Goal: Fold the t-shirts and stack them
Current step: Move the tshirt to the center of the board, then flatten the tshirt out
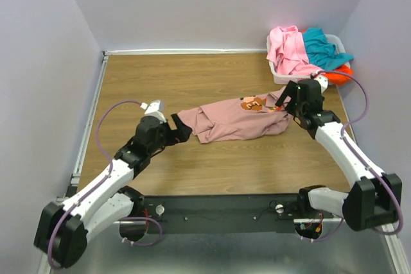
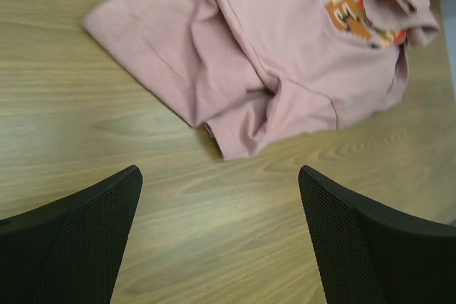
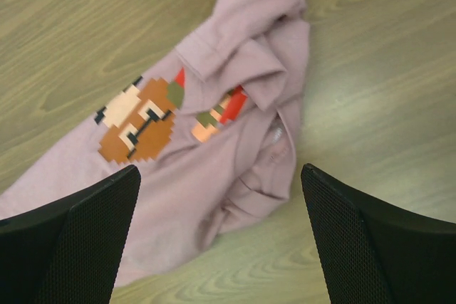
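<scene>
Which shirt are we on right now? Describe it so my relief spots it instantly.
On the wooden table, look between the left gripper and right gripper: a crumpled mauve-pink t-shirt lies there. Unlike the bright pink shirt, teal shirt and orange-red shirt heaped in the white basket at the far right corner, it carries a brown-and-red pixel print.

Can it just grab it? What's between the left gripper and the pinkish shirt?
Only bare wooden table lies between the left gripper and the mauve t-shirt; the left wrist view shows it.
</scene>
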